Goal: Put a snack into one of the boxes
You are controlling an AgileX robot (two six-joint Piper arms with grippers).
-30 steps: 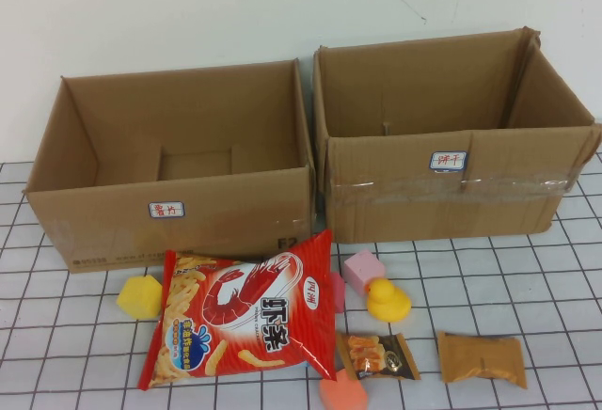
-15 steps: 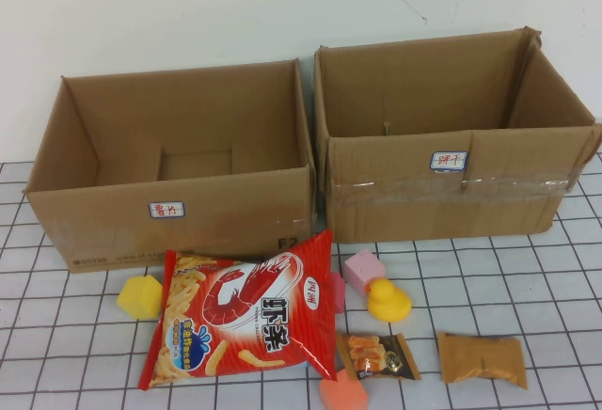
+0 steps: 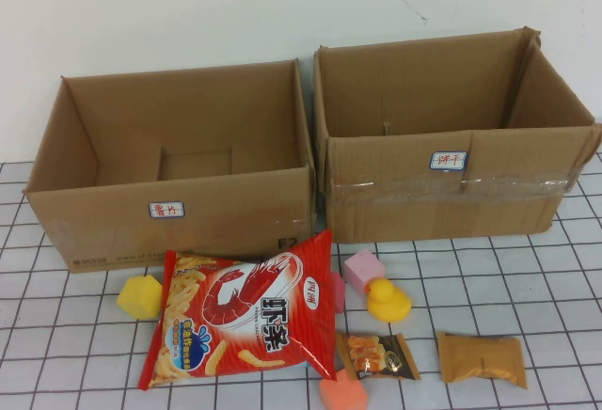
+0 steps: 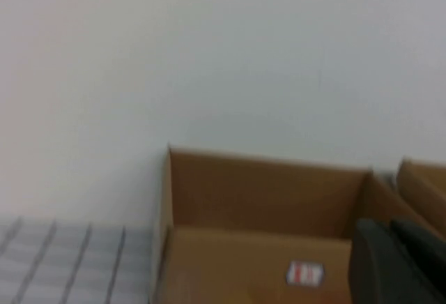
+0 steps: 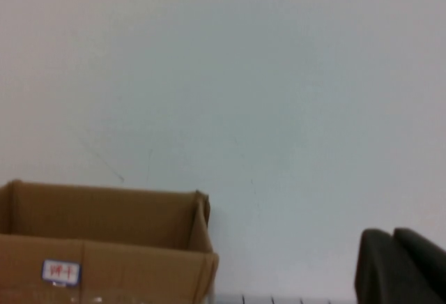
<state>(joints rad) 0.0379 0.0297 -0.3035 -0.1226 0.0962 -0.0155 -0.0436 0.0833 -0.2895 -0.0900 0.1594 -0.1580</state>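
Snack bag (image 3: 240, 321) lies before boxes (image 3: 179, 170), untouched by fingers.

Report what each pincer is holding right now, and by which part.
Nothing is held. The left pincer and right pincer are shut on nothing, pulled back from the table; the shrimp chips bag and small snack packets lie untouched before the boxes.

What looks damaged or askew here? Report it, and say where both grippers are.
The right box has a bowed, taped front and a bent right corner. The left box looks sound. The left gripper and right gripper sit shut, parked short of the boxes.
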